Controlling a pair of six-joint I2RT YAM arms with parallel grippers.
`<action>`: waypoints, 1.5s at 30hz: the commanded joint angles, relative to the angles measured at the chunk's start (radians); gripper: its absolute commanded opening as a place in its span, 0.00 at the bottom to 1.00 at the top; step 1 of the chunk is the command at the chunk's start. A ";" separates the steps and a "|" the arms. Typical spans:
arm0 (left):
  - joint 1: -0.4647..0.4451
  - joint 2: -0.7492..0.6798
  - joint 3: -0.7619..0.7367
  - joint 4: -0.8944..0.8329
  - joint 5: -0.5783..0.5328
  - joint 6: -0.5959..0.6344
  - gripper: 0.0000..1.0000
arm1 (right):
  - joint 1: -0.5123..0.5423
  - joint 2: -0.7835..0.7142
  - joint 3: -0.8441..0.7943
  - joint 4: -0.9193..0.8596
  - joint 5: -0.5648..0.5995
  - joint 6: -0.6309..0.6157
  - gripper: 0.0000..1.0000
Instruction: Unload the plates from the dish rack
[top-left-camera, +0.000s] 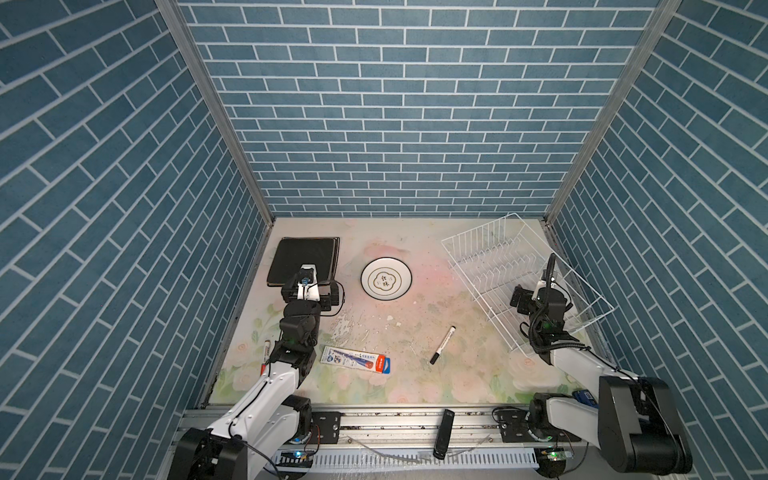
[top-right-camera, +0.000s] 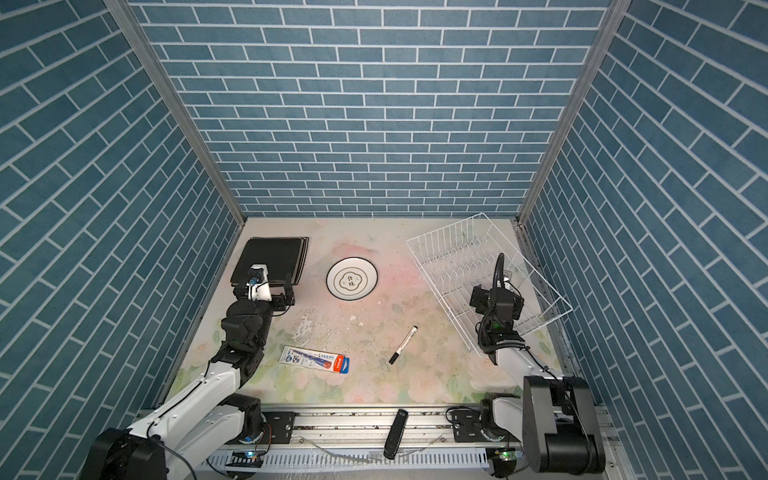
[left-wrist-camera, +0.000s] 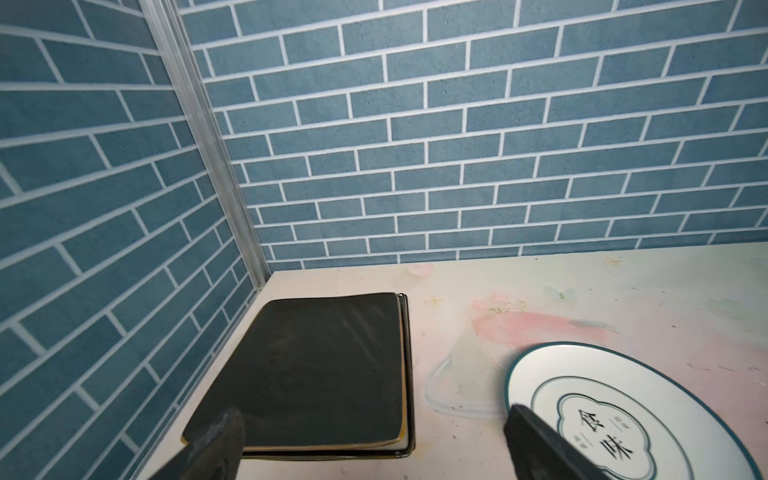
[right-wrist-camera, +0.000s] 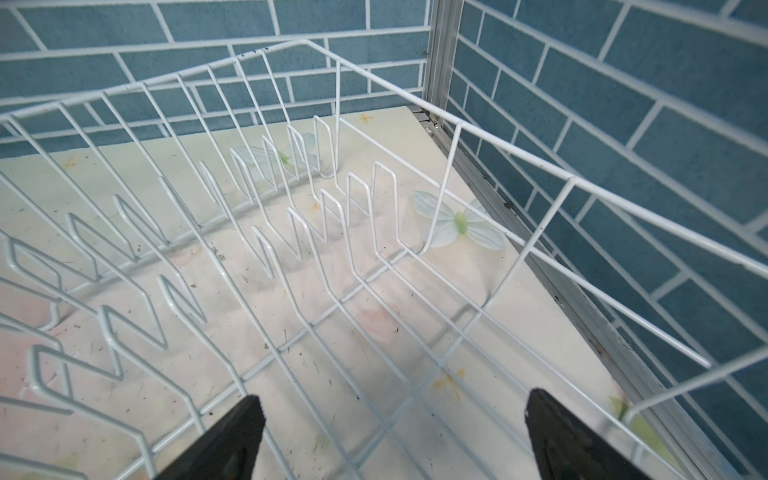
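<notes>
My left gripper (left-wrist-camera: 372, 415) hangs open, above the front edge of the stacked plates (left-wrist-camera: 316, 365), left of the round plate (left-wrist-camera: 648, 386); my right gripper (right-wrist-camera: 395, 397), open, sits above the dish rack (right-wrist-camera: 517, 150).

Robot test cell in a lab, dressed as a kitchen. The walls (top-left-camera: 395, 104) carry a printed blue brick pattern and are joined by aluminium profiles (top-left-camera: 220, 116). The floral-print surface (top-left-camera: 415, 382) holds a rack (top-left-camera: 498, 266) and plates (top-left-camera: 303, 253). The left arm (top-left-camera: 270, 382) and right arm (top-left-camera: 577, 365) mount on a front rail (top-left-camera: 382, 422) beside a cable duct (top-left-camera: 374, 459).
</notes>
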 joint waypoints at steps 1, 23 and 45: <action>-0.003 -0.014 -0.024 0.071 -0.070 0.058 1.00 | -0.008 0.060 -0.045 0.229 -0.029 -0.083 0.99; 0.100 0.352 -0.079 0.337 -0.049 -0.029 1.00 | -0.060 0.125 0.026 0.175 -0.220 -0.128 0.99; 0.167 0.620 0.112 0.234 0.036 -0.052 1.00 | -0.066 0.326 -0.002 0.437 -0.279 -0.113 0.99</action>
